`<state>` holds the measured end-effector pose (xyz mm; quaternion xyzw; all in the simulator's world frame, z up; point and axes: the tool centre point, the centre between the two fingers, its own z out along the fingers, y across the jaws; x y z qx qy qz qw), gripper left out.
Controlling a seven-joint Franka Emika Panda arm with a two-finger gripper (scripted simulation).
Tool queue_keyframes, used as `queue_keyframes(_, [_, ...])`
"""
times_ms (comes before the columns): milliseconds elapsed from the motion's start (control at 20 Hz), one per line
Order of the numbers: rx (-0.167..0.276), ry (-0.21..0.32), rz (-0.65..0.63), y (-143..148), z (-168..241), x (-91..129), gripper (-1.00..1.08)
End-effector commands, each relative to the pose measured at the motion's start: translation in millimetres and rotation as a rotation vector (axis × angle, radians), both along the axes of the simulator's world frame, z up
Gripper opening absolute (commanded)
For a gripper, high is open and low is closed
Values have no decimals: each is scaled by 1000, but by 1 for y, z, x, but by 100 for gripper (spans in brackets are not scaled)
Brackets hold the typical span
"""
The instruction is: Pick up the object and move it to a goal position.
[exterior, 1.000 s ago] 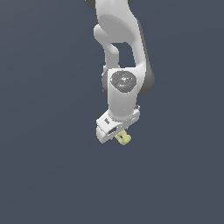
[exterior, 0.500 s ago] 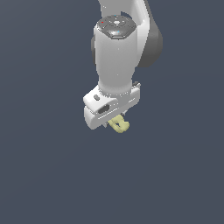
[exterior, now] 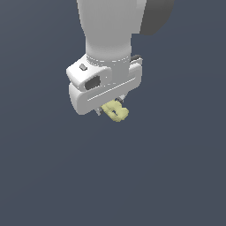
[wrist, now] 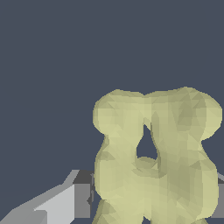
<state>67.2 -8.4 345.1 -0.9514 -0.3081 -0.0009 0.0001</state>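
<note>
Setting: a bare simulated scene, no real room. My arm [exterior: 110, 31] is smooth, untextured white; the background [exterior: 39, 176] is one flat slate-blue field; the held piece shows faceted polygon shading.

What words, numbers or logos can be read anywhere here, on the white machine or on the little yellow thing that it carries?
None can be read.
The gripper has a plain white housing with dark slots but no lettering.
The pale yellow object is bare and lumpy, with a hole through it and no marks.
The background is plain dark grey.
</note>
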Motion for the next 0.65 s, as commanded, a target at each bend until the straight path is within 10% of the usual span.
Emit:
queue_keyframes(0, [0,2,0,-2,13,1,-100])
queue_keyframes(600, [-1,2,-1,-6,30,5,-100])
